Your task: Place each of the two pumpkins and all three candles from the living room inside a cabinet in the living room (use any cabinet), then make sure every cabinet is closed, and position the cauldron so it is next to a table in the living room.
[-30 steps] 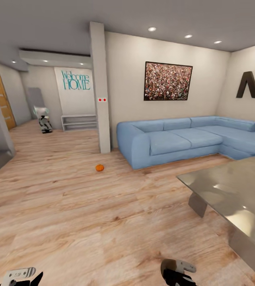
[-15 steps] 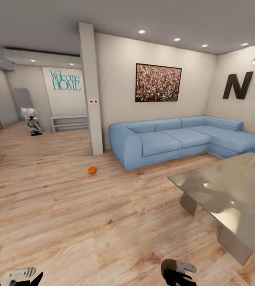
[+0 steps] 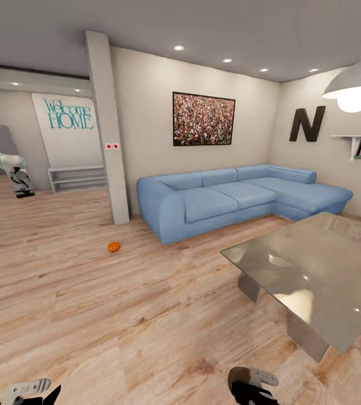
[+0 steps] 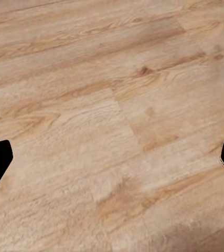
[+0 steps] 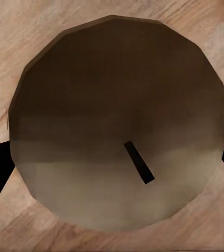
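While our right jaws (image 5: 112, 157) grip a candle (image 5: 119, 123) and the left jaws (image 4: 112, 163) hang released, one pumpkin (image 3: 113, 246) sits on the floor (image 3: 118, 315) near the sofa (image 3: 231, 197); stowing remains.

Blue corner sofa (image 3: 236, 197) along the back wall beneath a framed picture (image 3: 203, 119); pillar (image 3: 108, 129); possibly shelves (image 3: 76, 178) beyond.

— How are the arms?
— Both low. The left gripper (image 4: 112, 163) has its fingers spread wide.
— The right?
— The right gripper (image 5: 117, 157) is clamped around a candle (image 5: 119, 123).
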Motion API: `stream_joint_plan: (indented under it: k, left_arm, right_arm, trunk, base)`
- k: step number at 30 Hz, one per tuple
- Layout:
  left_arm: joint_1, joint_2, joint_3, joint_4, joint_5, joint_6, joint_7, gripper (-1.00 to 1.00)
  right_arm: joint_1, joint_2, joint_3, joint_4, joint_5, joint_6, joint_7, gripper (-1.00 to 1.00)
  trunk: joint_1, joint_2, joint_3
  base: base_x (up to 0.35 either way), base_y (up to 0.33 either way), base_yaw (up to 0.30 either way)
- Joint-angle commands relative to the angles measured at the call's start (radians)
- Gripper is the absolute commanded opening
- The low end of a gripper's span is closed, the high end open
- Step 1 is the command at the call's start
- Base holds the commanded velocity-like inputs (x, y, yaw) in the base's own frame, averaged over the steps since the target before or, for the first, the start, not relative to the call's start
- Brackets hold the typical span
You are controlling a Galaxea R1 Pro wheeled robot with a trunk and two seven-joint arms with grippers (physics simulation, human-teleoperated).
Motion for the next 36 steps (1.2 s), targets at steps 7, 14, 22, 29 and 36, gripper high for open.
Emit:
stream_joint_plan:
  k: [7,14,22,29,36]
  left_arm:
    - [0.000,0.000,0.001,-0.002,0.002,0.006,-0.004,1.00]
    - [0.000,0.000,0.001,-0.002,0.001,0.006,-0.004,1.00]
    - [0.000,0.000,0.001,0.012,0.001,0.006,-0.004,1.00]
    - [0.000,0.000,0.002,0.025,0.007,0.006,-0.004,1.00]
    - [0.000,0.000,0.002,0.026,0.009,0.006,-0.004,1.00]
  right_arm:
    - [-0.001,-0.001,0.000,0.001,-0.008,-0.005,0.000,-1.00]
    - [-0.001,0.000,0.000,0.002,-0.008,-0.005,0.000,-1.00]
    - [-0.001,-0.001,0.000,0.002,-0.008,-0.005,0.000,-1.00]
    - [-0.001,-0.001,0.000,0.003,-0.008,-0.004,0.000,-1.00]
    - [-0.001,-0.001,0.000,0.003,-0.008,-0.004,0.000,-1.00]
  trunk:
    - [-0.027,0.049,0.021]
    - [-0.054,0.098,0.043]
    - [-0.062,0.112,0.049]
    - [-0.081,0.147,0.065]
    - [-0.108,0.196,0.087]
  base:
    - [0.000,0.000,-0.273]
    - [0.000,0.000,-0.274]
    - [0.000,0.000,-0.274]
    - [0.000,0.000,-0.274]
    - [0.000,0.000,-0.274]
